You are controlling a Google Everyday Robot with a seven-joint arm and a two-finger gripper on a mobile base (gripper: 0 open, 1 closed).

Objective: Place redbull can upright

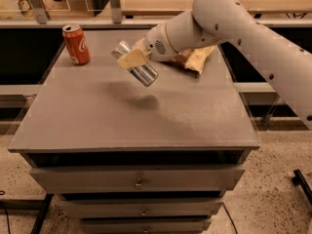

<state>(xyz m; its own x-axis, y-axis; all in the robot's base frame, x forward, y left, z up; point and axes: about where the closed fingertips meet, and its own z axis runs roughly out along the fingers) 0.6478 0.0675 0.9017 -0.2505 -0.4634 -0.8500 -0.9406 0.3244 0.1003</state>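
Observation:
The redbull can [141,70] is a slim silver can, held tilted in the air above the grey cabinet top [131,116], top rim toward the upper left. My gripper [130,58] is shut on the can around its middle, cream-coloured fingers [129,60] clamped on it. The white arm reaches in from the upper right. The can casts a shadow on the surface below it.
A red cola can [76,44] stands upright at the back left corner. A crumpled snack bag [195,58] lies at the back right, partly behind the arm. The cabinet has drawers [139,179] below its front edge.

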